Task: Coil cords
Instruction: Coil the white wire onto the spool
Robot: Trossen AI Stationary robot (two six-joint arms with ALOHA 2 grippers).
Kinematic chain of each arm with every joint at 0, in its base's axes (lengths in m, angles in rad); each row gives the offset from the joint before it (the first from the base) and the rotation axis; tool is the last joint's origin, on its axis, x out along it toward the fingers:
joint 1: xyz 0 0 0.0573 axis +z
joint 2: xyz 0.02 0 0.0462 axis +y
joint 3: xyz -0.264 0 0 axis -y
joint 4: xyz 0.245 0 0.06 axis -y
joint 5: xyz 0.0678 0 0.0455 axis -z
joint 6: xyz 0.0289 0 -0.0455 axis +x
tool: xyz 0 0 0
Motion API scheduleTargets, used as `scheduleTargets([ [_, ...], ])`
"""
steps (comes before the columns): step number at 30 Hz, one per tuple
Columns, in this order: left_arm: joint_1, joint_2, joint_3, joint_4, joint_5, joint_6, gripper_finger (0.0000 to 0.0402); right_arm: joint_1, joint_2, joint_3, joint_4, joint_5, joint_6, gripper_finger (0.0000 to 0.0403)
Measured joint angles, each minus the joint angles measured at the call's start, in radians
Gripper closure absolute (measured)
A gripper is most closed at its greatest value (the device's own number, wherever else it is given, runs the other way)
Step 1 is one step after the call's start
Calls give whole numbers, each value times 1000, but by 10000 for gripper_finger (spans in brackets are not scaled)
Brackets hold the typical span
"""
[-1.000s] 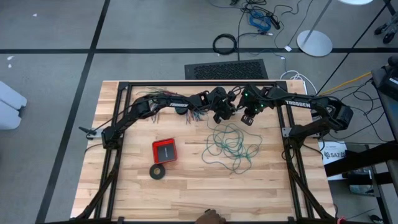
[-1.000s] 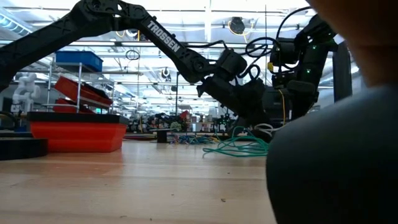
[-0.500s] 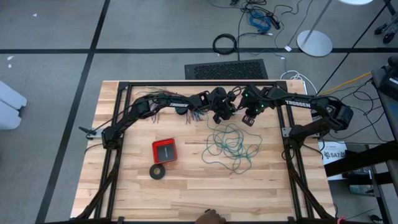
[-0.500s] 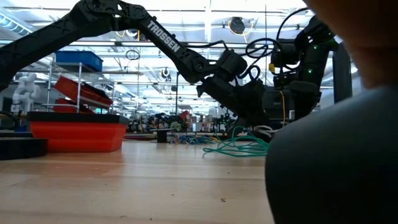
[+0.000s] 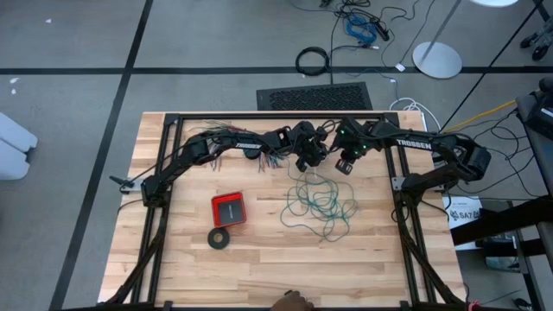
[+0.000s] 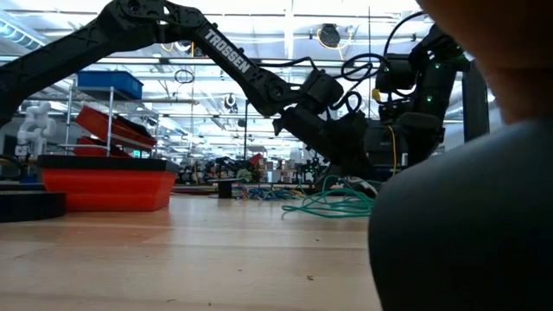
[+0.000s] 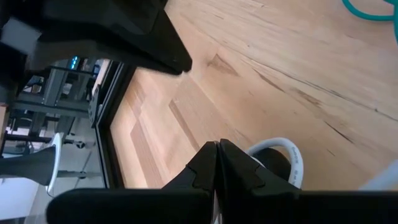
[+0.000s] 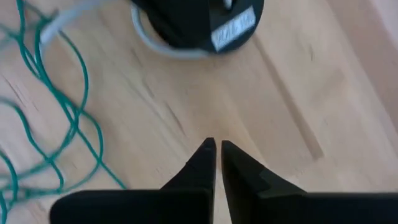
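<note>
The teal-green wire (image 5: 320,203) lies in a loose tangle on the table (image 5: 181,259), just beside both grippers. The left gripper (image 7: 217,163) and right gripper (image 8: 216,155) both have their fingers together and the right one holds nothing. Sweeping in closed could snag loops and drag the white cord (image 7: 283,152), worsening the tangle.

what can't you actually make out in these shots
- White cord: the left wrist view shows one loop; the left gripper, shut, covers the rest. Whether it pinches the cord is unclear.
- Teal wire: its ends are lost in the tangle in the high view.
- Low view: a dark blurred shape hides the table's right part.
- Right gripper: shut, over bare wood.
</note>
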Motion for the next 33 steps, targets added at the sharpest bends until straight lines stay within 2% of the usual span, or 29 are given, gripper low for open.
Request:
scheduleTargets([
  [9, 0, 0, -1, 1, -1, -1, 383, 43, 6, -1, 219, -6, 0, 328],
  [15, 1, 1, -3, -7, -1, -8, 379, 47, 74, 0, 232, -2, -5, 317],
  [26, 1, 5, -4, -22, -5, -1, 282, 33, 97, 0, 231, 2, -28, 316],
  [33, -3, 5, -4, -20, -8, 4, 248, 31, 95, 0, 212, 10, -56, 316],
])
